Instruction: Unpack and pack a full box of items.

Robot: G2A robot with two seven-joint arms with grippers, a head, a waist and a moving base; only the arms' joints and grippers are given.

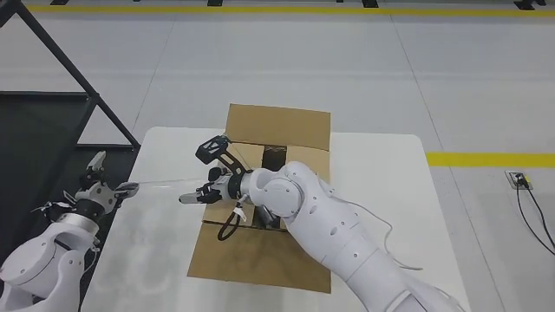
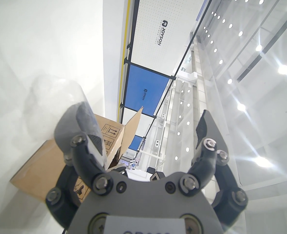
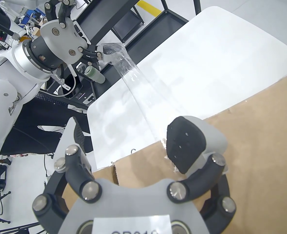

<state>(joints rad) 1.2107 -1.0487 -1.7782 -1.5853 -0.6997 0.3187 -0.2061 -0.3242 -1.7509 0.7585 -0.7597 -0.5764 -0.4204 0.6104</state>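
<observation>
An open cardboard box [image 1: 277,126] stands on the white table [image 1: 381,182], its flaps spread out. My right gripper [image 1: 201,173] hangs over the box's left flap, open. My left gripper [image 1: 111,175] is off the table's left edge, also open. A clear plastic film [image 1: 160,182] stretches between them, clinging to one finger of each. In the left wrist view the film [image 2: 60,93] drapes over one finger [image 2: 85,122] of the spread gripper [image 2: 145,120], with the box [image 2: 41,161] behind. In the right wrist view the film [image 3: 133,79] runs from my pad [image 3: 184,144] to the left gripper [image 3: 92,15].
A black metal frame [image 1: 52,69] and a dark shelf stand left of the table. A green-capped bottle [image 3: 94,75] sits on a black cart beside the table's corner. A black cable loop [image 1: 227,224] dangles from the right arm over the box.
</observation>
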